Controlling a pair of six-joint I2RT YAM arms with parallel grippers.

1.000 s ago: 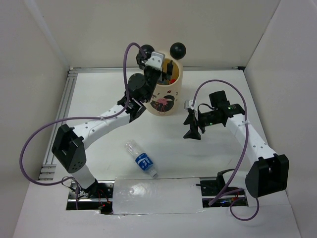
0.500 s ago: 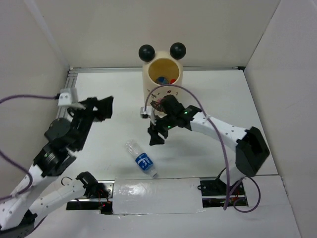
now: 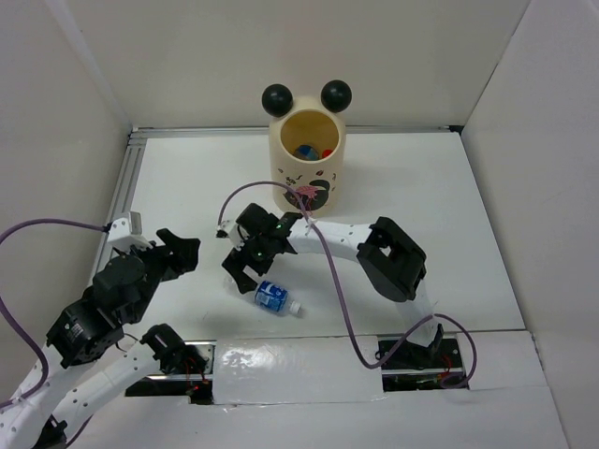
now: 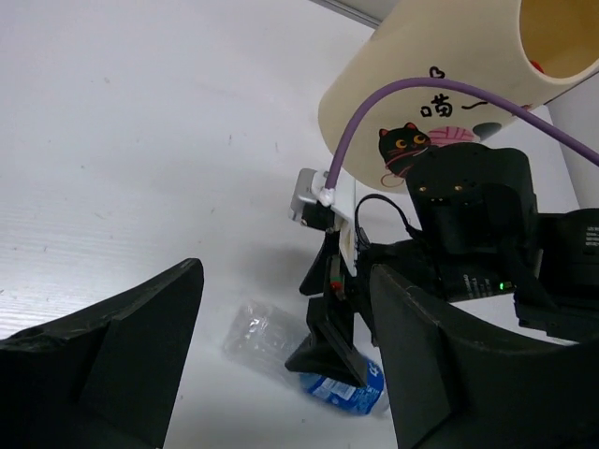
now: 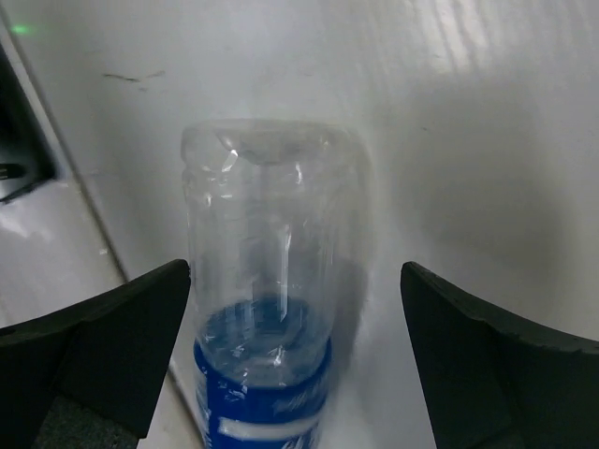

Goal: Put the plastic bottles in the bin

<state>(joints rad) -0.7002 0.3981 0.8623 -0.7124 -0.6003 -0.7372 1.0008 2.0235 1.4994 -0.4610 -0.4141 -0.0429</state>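
Straddles the plastic bottle (image 5: 262, 309) lying on the table (image 3: 421, 187) with the right gripper (image 3: 241, 273), fingers (image 5: 103, 346) spread either side of its clear body (no contact visible), probably to pinch it. Holds the left gripper (image 3: 182, 251), also spread, aside, presumably for room. Other bottles (image 3: 314, 150) already inside the bin (image 3: 309, 192).

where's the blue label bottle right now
In the top view the blue-label bottle lies on its side at front centre, before the bin, its clear end under the right pincer.

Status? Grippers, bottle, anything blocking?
Right gripper open, straddling blue-label bottle, not gripped. Bottle lies flat on table. Left gripper open, off to the side. Nothing loose between bottle and bin.
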